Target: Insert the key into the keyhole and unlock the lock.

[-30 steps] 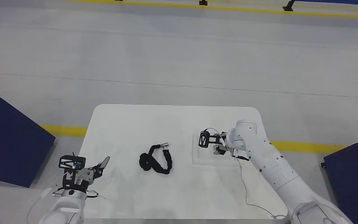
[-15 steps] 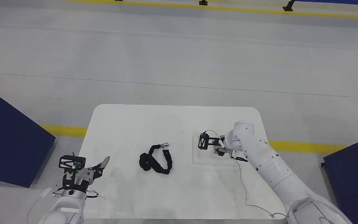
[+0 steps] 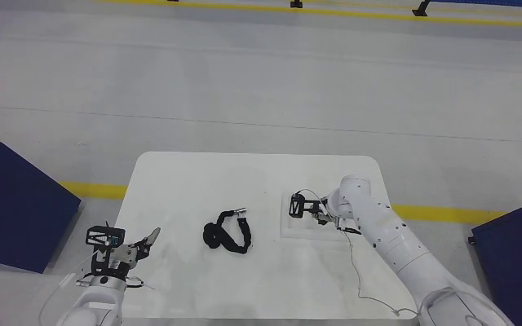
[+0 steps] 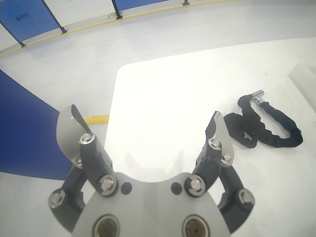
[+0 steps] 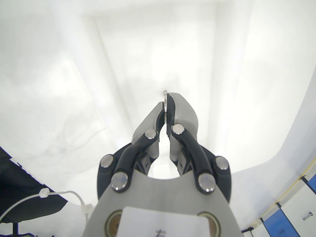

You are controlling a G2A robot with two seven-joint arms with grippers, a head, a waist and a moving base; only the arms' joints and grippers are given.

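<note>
A black sleeved chain lock (image 3: 227, 231) with a metal lock head (image 3: 241, 213) lies coiled at the middle of the white table (image 3: 188, 187). In the left wrist view the lock (image 4: 267, 127) lies ahead of my gripper, to one side, and its silver head (image 4: 258, 96) points away. My left gripper (image 4: 145, 114) hovers open near the table's front left corner (image 3: 147, 242), holding nothing. My right gripper (image 5: 165, 99) is shut on a thin metal key (image 5: 164, 96) whose edge shows between the fingertips. It is held low over a shallow white tray (image 3: 287, 235), right of the lock (image 3: 315, 217).
The tray's raised white rim (image 5: 158, 8) surrounds the right gripper. A thin white cable (image 3: 355, 269) trails from the right arm across the table's right side. Blue barriers (image 3: 24, 212) stand beside the table on the left.
The right arm has lowered slightly over the tray and closed its gripper on the key. The left arm and the lock have not moved.
</note>
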